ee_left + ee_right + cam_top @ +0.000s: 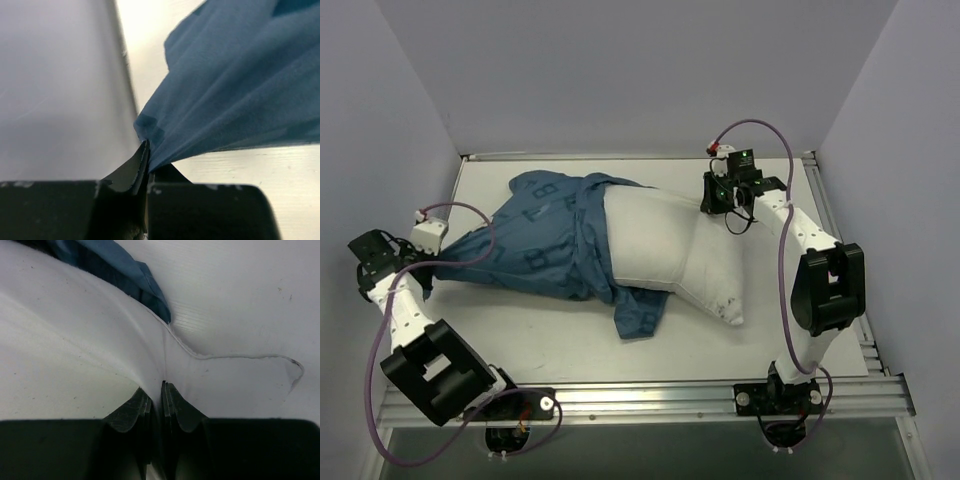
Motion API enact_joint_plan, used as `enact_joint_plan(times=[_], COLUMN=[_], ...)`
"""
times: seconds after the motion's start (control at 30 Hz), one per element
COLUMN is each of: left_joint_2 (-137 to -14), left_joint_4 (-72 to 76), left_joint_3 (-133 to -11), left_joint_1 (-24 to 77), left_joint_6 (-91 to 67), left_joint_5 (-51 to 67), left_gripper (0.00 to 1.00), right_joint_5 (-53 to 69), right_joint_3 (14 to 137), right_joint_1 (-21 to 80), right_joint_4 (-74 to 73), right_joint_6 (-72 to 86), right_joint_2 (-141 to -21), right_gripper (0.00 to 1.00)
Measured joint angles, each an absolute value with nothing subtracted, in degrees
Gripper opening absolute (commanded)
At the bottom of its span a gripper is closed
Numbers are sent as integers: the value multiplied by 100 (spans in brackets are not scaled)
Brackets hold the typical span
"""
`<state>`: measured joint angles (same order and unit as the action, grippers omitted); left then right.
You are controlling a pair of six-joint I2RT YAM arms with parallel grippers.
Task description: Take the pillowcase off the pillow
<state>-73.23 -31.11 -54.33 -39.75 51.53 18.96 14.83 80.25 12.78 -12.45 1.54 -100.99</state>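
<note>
Left pincer (148, 150) grips pillowcase (230, 90), right pincer (156, 390) grips pillow (75, 340); print (535, 258) unreadable.

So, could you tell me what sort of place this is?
Probably a robotics lab test cell: plain panel walls box in a white table, and an aluminium rail at its near edge carries two robot arms.

left gripper (147, 162) jaws pinched together on a gathered corner of the pillowcase (235, 85), dark blue fabric fanning up and right from the gripper in taut folds (white table (260, 172) shows under its lower edge, right of the gripper), grey wall (55, 85) left of the gripper
</note>
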Motion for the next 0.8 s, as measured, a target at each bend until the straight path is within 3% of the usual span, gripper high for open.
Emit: enact_joint_plan(times=[0.2, 0.43, 0.8], left_joint_2=[-7784, -7474, -7550], left_joint_4=[-3463, -3586, -3815], left_joint_3=[-6204, -6309, -6882], left_joint_1=[-4668, -4615, -4545], left_joint_6=[4989, 4890, 4713], left_joint_5=[2178, 2314, 2401], left_gripper=[2, 2, 2], right_joint_5=[1651, 1544, 1107], right_joint_3=[8027, 8112, 8294], right_joint_1=[1240, 1164, 91], right_joint_4=[-1288, -1461, -2082], right_joint_6=[255, 263, 322], right_joint_2=[-10099, -10090, -9841], right_gripper=[0, 0, 0])
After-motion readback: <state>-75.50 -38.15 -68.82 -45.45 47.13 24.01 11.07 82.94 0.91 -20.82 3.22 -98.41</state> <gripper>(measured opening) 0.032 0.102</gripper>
